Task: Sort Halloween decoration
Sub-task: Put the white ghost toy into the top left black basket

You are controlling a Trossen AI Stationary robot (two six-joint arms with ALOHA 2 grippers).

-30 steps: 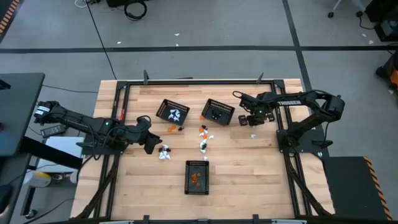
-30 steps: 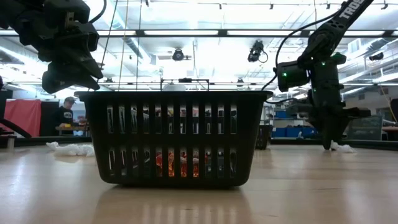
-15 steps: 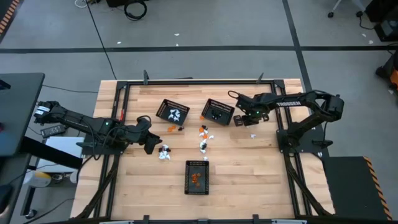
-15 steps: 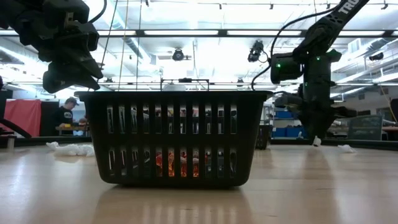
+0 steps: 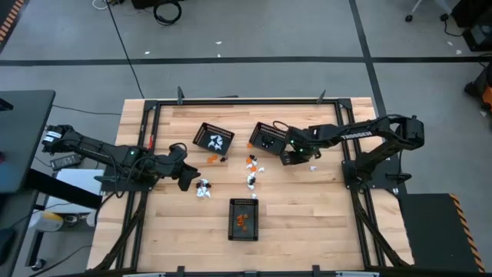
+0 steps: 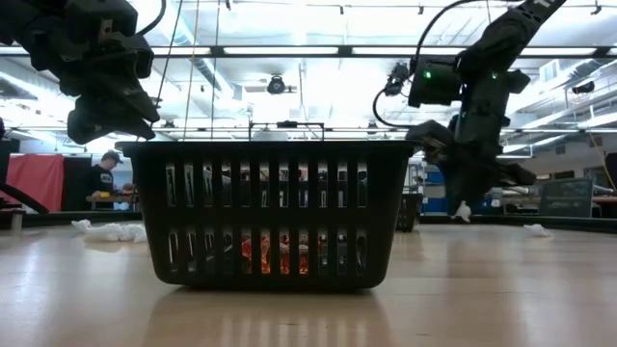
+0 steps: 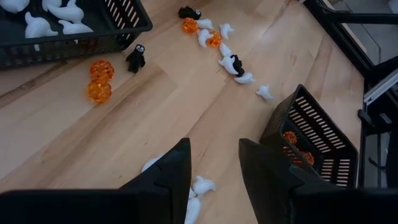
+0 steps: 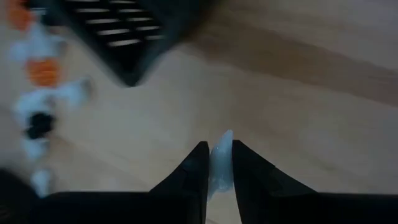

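The Halloween decoration lies as tiny loose trinkets (image 5: 252, 171) in orange, white and black at the table's middle, also in the left wrist view (image 7: 224, 53). My right gripper (image 5: 292, 158) hangs just near-right of the far right basket (image 5: 269, 137), shut on a white trinket (image 8: 219, 163). My left gripper (image 7: 214, 158) hovers open above a small heap of white trinkets (image 5: 203, 188), with the heap (image 7: 198, 190) partly hidden by its fingers. Another white trinket (image 5: 313, 167) lies on the wood to the right. My right gripper pinches the white trinket between its two fingers, its pointed top end (image 8: 225, 138) sticking out past the fingertips. The fingers point steeply down. In the low view the trinket (image 6: 463, 210) hangs clear above the table.
Three black mesh baskets stand on the table: one with white pieces at far centre-left (image 5: 214, 138), one with dark pieces beside it, one with orange pieces near the front (image 5: 244, 218). Two orange trinkets (image 7: 99, 81) and a black one (image 7: 135, 57) lie by the white-filled basket.
My right gripper has lifted a white trinket off the table and carried it toward the table's left, from right of the far right basket to its near right corner, tipping and rolling as it went. One white trinket stays where it was picked.
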